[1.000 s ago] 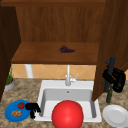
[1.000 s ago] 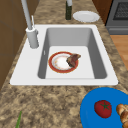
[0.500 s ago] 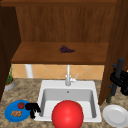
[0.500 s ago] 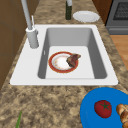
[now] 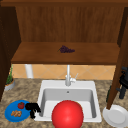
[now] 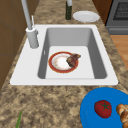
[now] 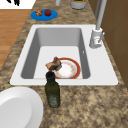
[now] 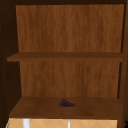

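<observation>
- Granite-patterned countertop (image 6: 50,105) runs across the bottom of our frames, with one white sink (image 5: 47,86) set into it at lower centre of the front view.
- Nearest the front camera we count one red ball (image 5: 67,115) at bottom centre, in front of the basin.
- At lower left we see one blue plate (image 5: 10,116) carrying one tomato (image 5: 21,105) and a brown pastry (image 5: 16,113).
- Our left hand (image 5: 32,108) hovers at that plate's right edge, just beside the tomato, fingers curled downward and holding nothing.
- At lower right lies one white plate (image 5: 116,116).
- Inside the basin, in the left side view, sits one red-rimmed plate (image 6: 56,67) with a brown piece of food (image 6: 73,59) on its rim.
- One dark green bottle (image 7: 52,93) stands on the counter, bottom centre of the right side view.
- Our right hand (image 5: 123,83) floats at the right edge, above the white plate; we cannot tell its fingers' state.
- One faucet (image 5: 68,76) rises behind the basin.
- Farther back, a wooden cabinet holds two shelves (image 8: 65,57); one bunch of grapes (image 5: 66,49) lies on the lower.
</observation>
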Robot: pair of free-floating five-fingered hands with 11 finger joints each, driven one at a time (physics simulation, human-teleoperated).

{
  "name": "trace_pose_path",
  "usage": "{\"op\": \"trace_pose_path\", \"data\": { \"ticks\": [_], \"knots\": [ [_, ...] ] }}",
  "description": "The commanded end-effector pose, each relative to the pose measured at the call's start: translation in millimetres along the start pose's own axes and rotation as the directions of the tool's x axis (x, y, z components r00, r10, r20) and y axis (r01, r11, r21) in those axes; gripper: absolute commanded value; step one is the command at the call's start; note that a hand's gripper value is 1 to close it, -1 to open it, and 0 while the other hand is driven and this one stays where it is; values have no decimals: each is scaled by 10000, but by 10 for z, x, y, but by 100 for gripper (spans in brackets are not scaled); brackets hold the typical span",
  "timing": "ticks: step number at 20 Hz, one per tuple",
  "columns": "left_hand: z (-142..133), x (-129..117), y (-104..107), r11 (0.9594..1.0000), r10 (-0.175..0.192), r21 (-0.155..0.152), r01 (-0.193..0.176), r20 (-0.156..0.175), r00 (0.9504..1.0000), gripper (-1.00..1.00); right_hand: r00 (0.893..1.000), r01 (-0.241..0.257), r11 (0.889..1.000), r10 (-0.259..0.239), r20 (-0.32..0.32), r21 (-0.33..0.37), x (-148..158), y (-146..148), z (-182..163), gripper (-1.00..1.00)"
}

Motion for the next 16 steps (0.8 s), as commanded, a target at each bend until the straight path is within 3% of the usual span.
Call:
{"op": "trace_pose_path", "data": {
  "ticks": [1, 11, 16],
  "knots": [
    [0, 0, 0, 10000, 0, 0, 0, 0, 10000, 0, 9997, 163, 9998, -164, -190, -102, 10, -299, -76, 100],
    [0, 0, 0, 10000, 0, 0, 0, 0, 10000, 0, 9966, 822, 9940, -812, -169, 726, 43, -864, -93, 100],
    [0, 0, 0, 10000, 0, 0, 0, 0, 10000, 0, 9904, 1378, 9812, -1380, -72, 1348, 57, -1170, -132, 100]
  ]
}}
